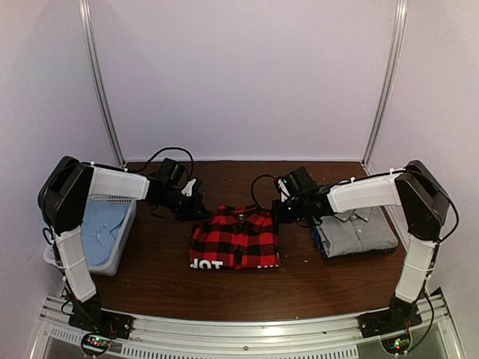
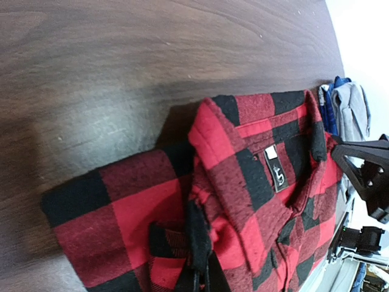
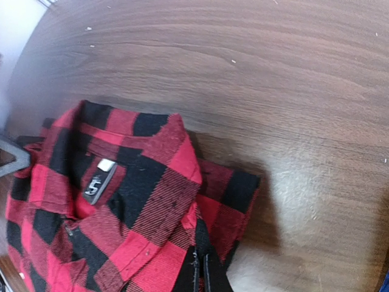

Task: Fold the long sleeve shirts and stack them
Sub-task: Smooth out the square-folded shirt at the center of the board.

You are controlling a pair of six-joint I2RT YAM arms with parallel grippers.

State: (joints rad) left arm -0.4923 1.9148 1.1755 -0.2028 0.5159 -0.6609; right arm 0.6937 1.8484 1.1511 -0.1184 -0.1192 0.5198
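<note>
Long sleeve shirts: we count at least three on the counter (image 1: 165,284). One is the red-and-black flannel (image 1: 236,238), lying at the centre as a compact rectangle with its collar to the far side and its band of white letters (image 1: 206,263) along the near edge. Another is the grey shirt (image 1: 358,230), folded and lying well apart to the right. A blue edge shows beside the grey cloth in the left wrist view, and it belongs to another shirt folded under the grey one. We count one bin (image 1: 120,258) at the left edge, holding one light blue garment (image 1: 101,228), and two arms. The left pincer (image 2: 197,271) is pressed together on the flannel's cloth at its far left corner. The right pincer (image 3: 203,274) is pressed together on the cloth at the far right corner. We judge that folding is done or nearly done and that the step in hand is stacking. The next move calls for both corners to rise together and level, so that the folds do not fall open. The flannel must then travel right and settle squarely on the grey shirt before either pincer lets go.
</note>
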